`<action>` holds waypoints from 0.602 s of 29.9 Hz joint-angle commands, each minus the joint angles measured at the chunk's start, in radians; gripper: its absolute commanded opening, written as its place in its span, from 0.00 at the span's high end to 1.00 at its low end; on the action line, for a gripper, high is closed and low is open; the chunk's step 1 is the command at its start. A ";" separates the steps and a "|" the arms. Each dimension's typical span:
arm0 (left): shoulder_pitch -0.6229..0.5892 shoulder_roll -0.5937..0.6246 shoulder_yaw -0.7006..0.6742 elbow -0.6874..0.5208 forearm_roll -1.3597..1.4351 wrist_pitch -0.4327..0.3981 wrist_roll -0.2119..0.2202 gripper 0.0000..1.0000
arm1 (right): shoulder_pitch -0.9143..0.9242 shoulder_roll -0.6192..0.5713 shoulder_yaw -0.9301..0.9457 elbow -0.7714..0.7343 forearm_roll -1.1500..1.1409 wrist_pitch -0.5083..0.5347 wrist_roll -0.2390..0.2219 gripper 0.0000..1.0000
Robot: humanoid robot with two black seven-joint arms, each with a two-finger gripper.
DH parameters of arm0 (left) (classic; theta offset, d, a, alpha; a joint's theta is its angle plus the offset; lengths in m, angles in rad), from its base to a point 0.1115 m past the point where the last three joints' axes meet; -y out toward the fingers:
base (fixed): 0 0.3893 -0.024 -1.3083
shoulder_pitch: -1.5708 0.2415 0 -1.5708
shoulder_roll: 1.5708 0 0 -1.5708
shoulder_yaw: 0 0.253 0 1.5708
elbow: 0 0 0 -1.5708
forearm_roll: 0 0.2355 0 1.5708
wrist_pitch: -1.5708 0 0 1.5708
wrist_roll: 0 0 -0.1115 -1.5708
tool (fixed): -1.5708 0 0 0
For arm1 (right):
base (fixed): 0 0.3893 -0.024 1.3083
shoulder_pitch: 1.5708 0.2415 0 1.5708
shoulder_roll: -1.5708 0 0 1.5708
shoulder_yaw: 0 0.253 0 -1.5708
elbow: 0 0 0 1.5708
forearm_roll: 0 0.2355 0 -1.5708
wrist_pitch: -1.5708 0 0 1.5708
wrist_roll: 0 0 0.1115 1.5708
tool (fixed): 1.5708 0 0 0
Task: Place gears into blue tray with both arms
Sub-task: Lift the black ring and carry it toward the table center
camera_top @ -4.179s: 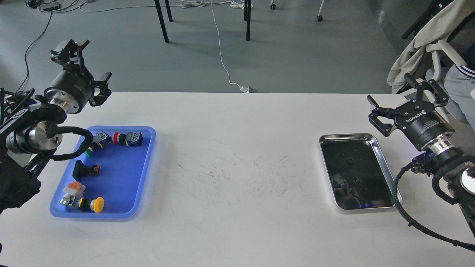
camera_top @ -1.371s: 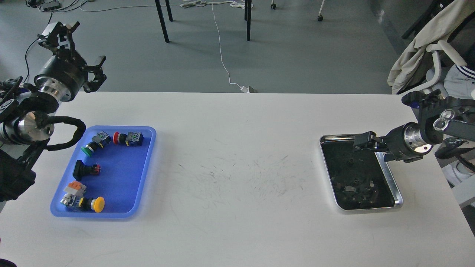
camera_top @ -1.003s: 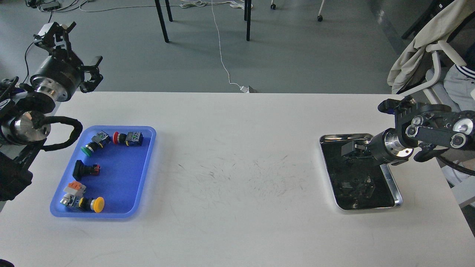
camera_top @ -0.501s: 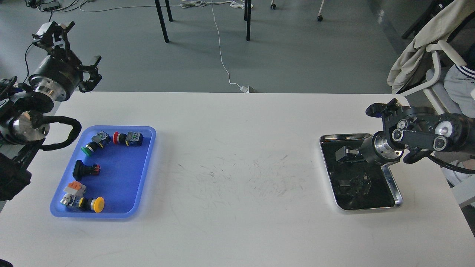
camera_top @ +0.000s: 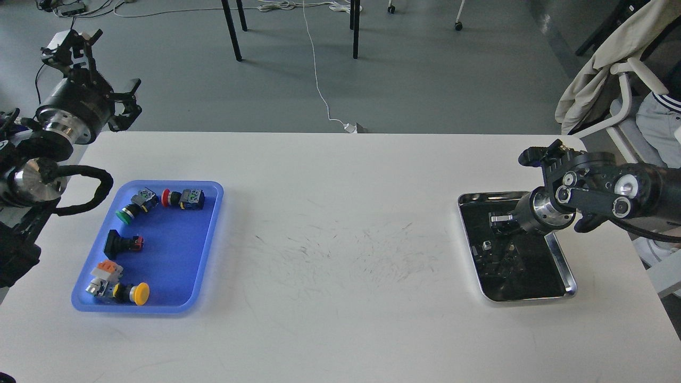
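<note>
The blue tray [camera_top: 175, 250] lies at the table's left and holds several coloured push-button switches [camera_top: 183, 198]. My left gripper [camera_top: 106, 69] hangs open and empty above the table's far left corner, behind the blue tray. Over the shiny steel tray [camera_top: 565, 261] on the right, my right gripper [camera_top: 497, 221] points down into the upper half. Its fingers merge with the dark reflection, so I cannot tell them apart. No gears can be seen among the dark reflections in the steel tray.
The white table [camera_top: 340, 255] stretches between the two trays, with faint scuff marks in the middle. A chair draped with a beige cloth [camera_top: 601, 58] stands beyond the right edge. Table legs and a white cable [camera_top: 319, 80] are on the floor behind.
</note>
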 commanded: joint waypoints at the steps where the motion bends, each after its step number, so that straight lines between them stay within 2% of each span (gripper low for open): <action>1: 0.002 0.004 0.000 0.000 0.000 0.000 0.000 0.02 | 0.007 -0.003 0.000 0.004 -0.001 0.000 0.000 0.98; 5: 0.000 0.011 0.000 0.000 0.000 0.000 0.000 0.02 | 0.071 -0.017 0.002 0.045 0.006 0.002 0.000 0.98; 9: 0.000 0.017 0.000 0.000 0.000 0.000 0.000 0.02 | 0.177 -0.078 0.009 0.164 0.018 -0.001 0.000 0.98; 14: 0.002 0.018 0.000 0.001 0.000 0.000 0.002 0.02 | 0.332 -0.074 0.028 0.289 0.113 -0.021 0.008 0.98; 15: 0.000 0.017 0.000 0.000 0.000 0.000 0.002 0.02 | 0.353 -0.064 0.043 0.292 0.152 -0.032 0.018 0.98; 18: 0.000 0.017 0.000 0.000 0.000 0.003 0.002 0.02 | 0.377 0.033 0.119 0.277 0.296 -0.047 0.098 0.98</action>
